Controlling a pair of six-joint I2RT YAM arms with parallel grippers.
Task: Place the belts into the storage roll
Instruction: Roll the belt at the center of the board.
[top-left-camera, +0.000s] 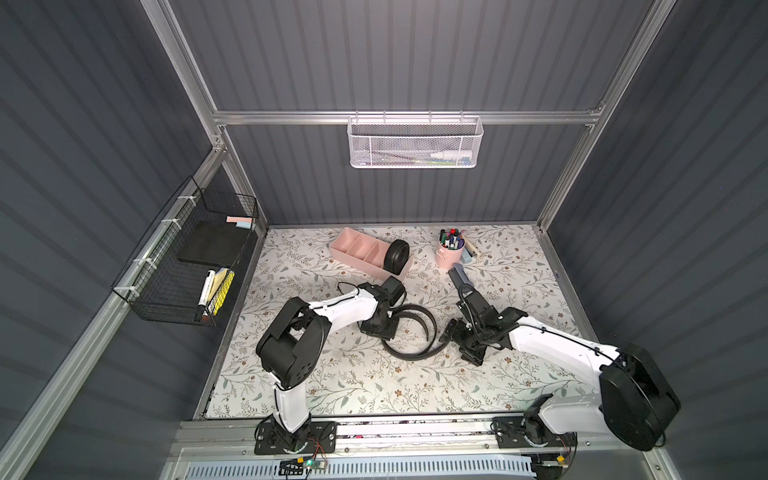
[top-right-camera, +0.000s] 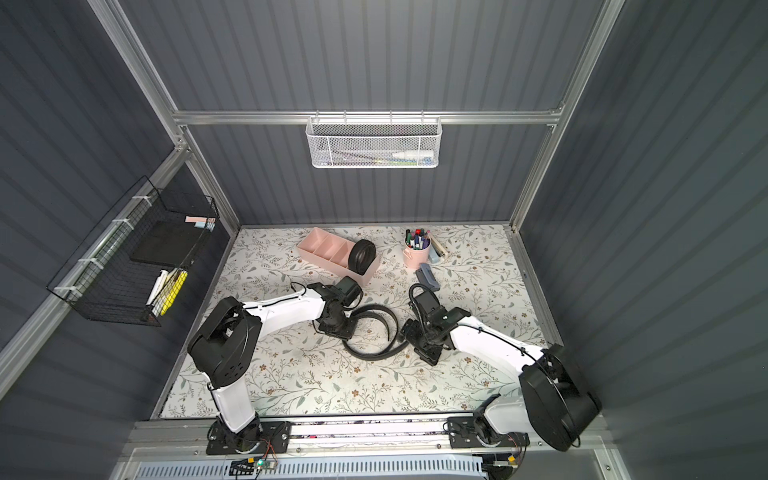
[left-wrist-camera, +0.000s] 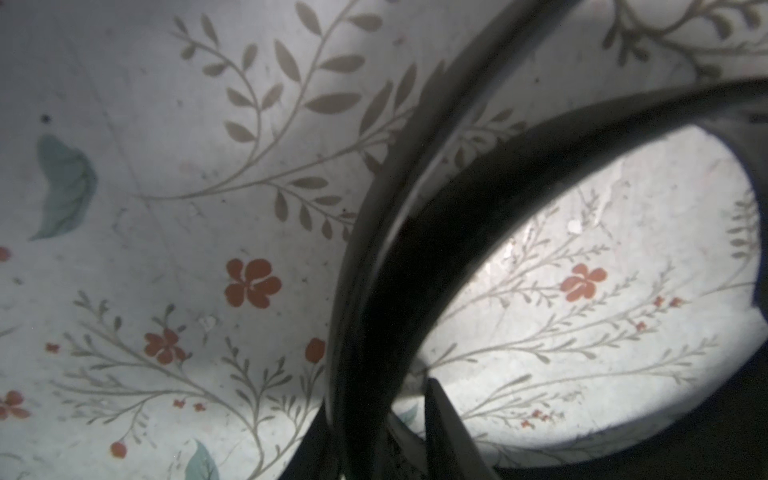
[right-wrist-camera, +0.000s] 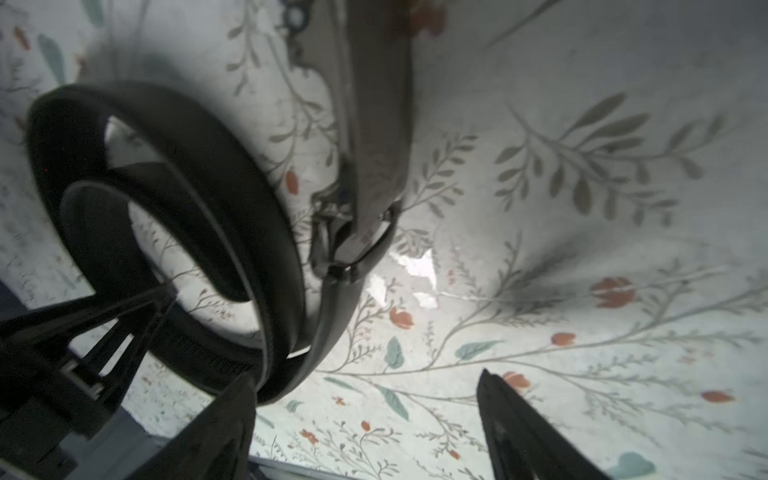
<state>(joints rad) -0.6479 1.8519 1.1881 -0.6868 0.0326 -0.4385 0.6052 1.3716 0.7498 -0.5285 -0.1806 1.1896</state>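
L gripper straddles loose belt on mat; grip state: cannot tell. R gripper jaws wide apart, empty, near its buckle.

Dark grey ribbed walls close in a table covered with a pale floral print. Aluminium rails frame the edges. A white mesh basket hangs at 12 o'clock and a black wire basket at 9 o'clock.
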